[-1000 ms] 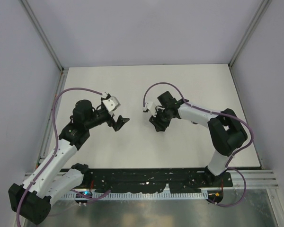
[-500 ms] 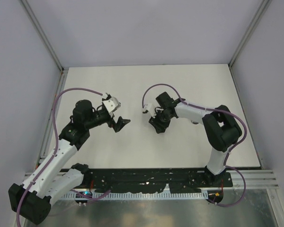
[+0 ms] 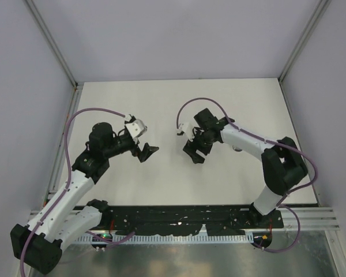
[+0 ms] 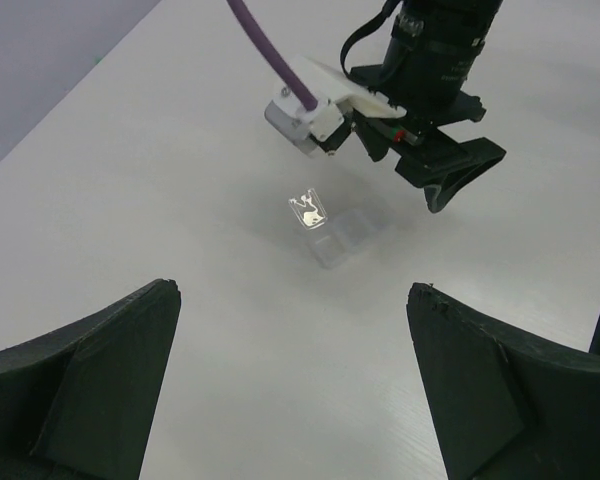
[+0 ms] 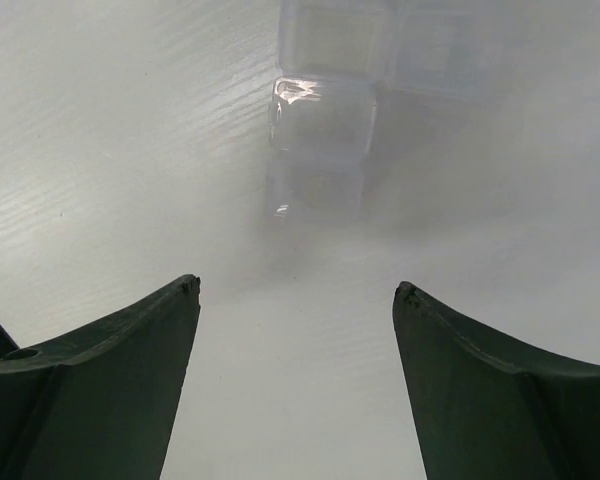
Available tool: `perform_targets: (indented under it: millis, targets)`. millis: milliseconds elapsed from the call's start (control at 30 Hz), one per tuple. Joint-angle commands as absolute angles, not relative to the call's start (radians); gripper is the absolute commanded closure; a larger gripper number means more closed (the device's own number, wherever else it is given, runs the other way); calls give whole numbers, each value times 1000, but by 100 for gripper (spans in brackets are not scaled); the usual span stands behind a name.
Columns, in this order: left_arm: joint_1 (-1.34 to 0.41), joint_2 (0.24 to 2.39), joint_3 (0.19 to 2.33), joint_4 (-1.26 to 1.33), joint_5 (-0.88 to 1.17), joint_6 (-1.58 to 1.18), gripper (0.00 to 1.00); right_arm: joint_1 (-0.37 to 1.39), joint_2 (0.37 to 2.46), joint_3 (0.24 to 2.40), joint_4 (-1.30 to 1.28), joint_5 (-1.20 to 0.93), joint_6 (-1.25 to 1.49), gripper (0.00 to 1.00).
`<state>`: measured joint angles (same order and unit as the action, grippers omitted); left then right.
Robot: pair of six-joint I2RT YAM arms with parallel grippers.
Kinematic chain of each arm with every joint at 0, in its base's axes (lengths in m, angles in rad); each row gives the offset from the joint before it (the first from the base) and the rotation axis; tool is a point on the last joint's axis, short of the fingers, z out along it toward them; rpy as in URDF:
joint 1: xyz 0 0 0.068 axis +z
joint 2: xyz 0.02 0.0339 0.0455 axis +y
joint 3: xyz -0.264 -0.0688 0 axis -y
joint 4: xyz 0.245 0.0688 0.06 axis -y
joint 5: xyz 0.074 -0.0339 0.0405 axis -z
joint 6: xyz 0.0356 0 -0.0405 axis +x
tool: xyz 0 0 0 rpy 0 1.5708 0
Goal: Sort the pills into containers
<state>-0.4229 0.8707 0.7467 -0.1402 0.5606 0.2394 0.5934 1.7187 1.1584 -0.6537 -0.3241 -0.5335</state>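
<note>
1. Left gripper (image 4: pixel 292 290): jaws spread fully wide, nothing between them and nothing touched. It hangs over bare white table (image 4: pixel 160 180), pointing toward the middle. In the top view it sits left of centre (image 3: pixel 146 151), with a purple cable (image 3: pixel 83 115) looping back along the arm.
2. Small flat clear rectangular plastic packet (image 4: pixel 338 236): lies flat on the table between the two grippers, ahead of the left gripper and near the right one. The right wrist view shows it as clear moulded compartments (image 5: pixel 325 135), just beyond the fingertips and apart from them. There is a bright glint at one corner. Whether it carries print cannot be told, and its contents are too faint to make out. It cannot be made out in the top view.
3. Right gripper (image 5: pixel 297 288): jaws well apart with only bare table between them; it holds nothing. The tips point down toward the packet and do not touch it. From the left wrist view (image 4: pixel 442 172) it hangs just behind the packet, beside a white block (image 4: pixel 315 110) with a purple cable. No writing is readable on it.
</note>
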Motion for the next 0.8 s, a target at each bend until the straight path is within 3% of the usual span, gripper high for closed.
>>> perform_targets:
  millis: [0,233,467,767]
  targets:
    - [-417,851,750,-123,554,229,1,589,1531,1189,-692,-240,-485,18]
    - [-417,868,759,-121,546,201,0,503,1358,1167,-670,-8,-394,18]
    - [-417,862,753,-114,540,195,0,293,1350,1163,-683,-6,-330,17]
    - [-417,853,747,-107,574,192,0,181,1403,1100,-684,-5,-333,13]
